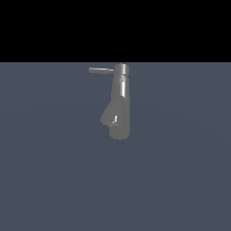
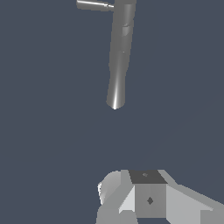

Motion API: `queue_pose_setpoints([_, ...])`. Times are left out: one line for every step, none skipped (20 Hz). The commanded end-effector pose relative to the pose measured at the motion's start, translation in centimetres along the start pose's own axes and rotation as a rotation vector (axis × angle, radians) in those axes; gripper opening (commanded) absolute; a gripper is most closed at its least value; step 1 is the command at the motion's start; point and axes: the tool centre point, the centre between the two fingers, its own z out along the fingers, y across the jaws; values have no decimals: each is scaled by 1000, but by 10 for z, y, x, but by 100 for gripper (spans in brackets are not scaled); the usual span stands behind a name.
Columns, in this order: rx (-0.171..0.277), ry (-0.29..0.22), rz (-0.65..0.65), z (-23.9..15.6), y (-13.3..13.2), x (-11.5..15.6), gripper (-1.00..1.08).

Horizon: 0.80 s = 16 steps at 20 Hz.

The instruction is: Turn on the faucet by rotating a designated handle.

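End effector (image 2: 131, 197) low in the wrist view, well apart from the faucet (image 1: 120, 106)
Only part of its white and grey body shows, so I cannot tell whether its fingers are apart or together; the grey faucet stands upright on the dark counter (image 1: 54, 180), spout (image 1: 112, 115) angled down from the column, and the handle (image 1: 101, 70) juts sideways from its cap toward the exterior view's left

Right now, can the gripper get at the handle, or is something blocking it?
Probably yes. Nothing lies between the gripper and the handle, which juts sideways from the faucet cap; bare floor separates them.
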Motion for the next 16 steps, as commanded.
queue_pose_setpoints([0,0,0,0,0,0,-100])
queue_pose_setpoints([1,1,0,0,0,0,-100])
queue_pose_setpoints([2,2,-1,0,-1,1,-100])
queue_pose_setpoints([5,5,-3,-1,-2,1,-100])
queue_pose_setpoints([9,8,-5,-1,-3,2,-100])
queue_pose_setpoints([15,12,-8,-2,-5,4,-100])
queue_pose_setpoints([21,17,-12,-3,-7,5,-100])
queue_pose_setpoints([26,22,-15,-4,-9,7,-100])
queue_pose_setpoints([31,26,-17,-4,-11,8,-100])
queue_pose_setpoints([34,28,-19,-5,-12,9,-100])
queue_pose_setpoints([35,30,-20,-5,-13,9,-100])
queue_pose_setpoints([36,30,-20,-5,-13,9,-100])
queue_pose_setpoints([35,29,-20,-5,-13,9,-100])
queue_pose_setpoints([34,29,-19,-5,-12,9,-100])
queue_pose_setpoints([34,28,-18,-5,-12,9,-100])
queue_pose_setpoints([34,28,-16,-5,-12,10,-100])
